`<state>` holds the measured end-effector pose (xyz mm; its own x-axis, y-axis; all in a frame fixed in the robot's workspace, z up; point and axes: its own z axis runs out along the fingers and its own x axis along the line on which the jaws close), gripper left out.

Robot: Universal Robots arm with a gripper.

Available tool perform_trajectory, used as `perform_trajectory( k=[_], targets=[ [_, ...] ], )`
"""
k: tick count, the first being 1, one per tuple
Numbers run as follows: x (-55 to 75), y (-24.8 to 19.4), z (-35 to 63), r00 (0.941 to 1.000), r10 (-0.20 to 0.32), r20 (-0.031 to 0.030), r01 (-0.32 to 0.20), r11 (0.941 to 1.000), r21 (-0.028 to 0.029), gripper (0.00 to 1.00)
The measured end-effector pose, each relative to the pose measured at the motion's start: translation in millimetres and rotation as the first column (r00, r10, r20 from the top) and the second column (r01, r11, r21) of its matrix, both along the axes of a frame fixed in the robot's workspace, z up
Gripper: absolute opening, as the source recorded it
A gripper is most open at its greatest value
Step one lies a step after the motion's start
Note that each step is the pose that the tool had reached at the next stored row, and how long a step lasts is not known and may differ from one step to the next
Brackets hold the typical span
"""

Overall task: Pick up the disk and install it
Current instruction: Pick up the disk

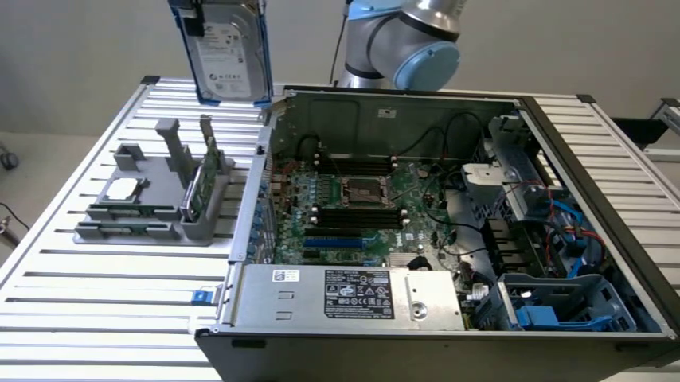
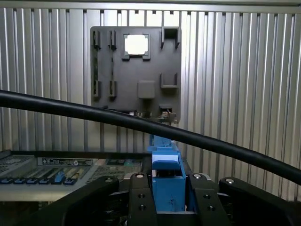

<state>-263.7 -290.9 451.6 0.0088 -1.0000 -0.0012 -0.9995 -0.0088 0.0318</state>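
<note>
The disk (image 1: 228, 56), a silver-grey drive with a white label in a blue carrier, hangs upright in the air above the table's far left, over the corner of the open computer case (image 1: 425, 239). My gripper (image 1: 216, 6) grips it from above at the picture's upper edge. In the wrist view the blue carrier of the disk (image 2: 165, 172) sits clamped between my black fingers (image 2: 140, 200), so my gripper (image 2: 167, 190) is shut on it.
A grey parts holder (image 1: 159, 211) on the slatted table carries a small silver chip (image 1: 123, 189) and a green circuit stick (image 1: 197, 191). In the case's near right corner is a blue drive bay (image 1: 552, 306). A black cable (image 2: 94, 113) crosses the wrist view along the holder's lower edge.
</note>
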Motion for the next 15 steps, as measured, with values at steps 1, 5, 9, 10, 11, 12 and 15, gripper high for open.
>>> perform_trajectory(
  k=[1, 5, 9, 10, 11, 12, 15],
  targets=[
    [4.5, -0.4, 0.0, 1.0, 0.0, -0.0002, 0.0, 1.0, 0.0, 0.33],
    [22.5, -2.0, 0.0, 1.0, 0.0, -0.0014, 0.0, 1.0, 0.0001, 0.33],
    [40.9, -4.3, 1.4, 1.0, 0.0, -0.0036, 0.0, 1.0, 0.0001, 0.33],
    [45.4, -4.9, 1.9, 1.0, 0.0, -0.0043, 0.0, 1.0, 0.0, 0.33],
    [49.9, -5.7, 2.6, 1.0, 0.0, -0.0049, 0.0, 1.0, 0.0, 0.33],
    [54.4, -6.6, 3.8, 1.0, 0.0, -0.0057, 0.0, 1.0, -0.0001, 0.33],
    [68.1, -10.3, 8.8, 1.0, 0.0, -0.0074, 0.0, 1.0, 0.0001, 0.33]
  ],
)
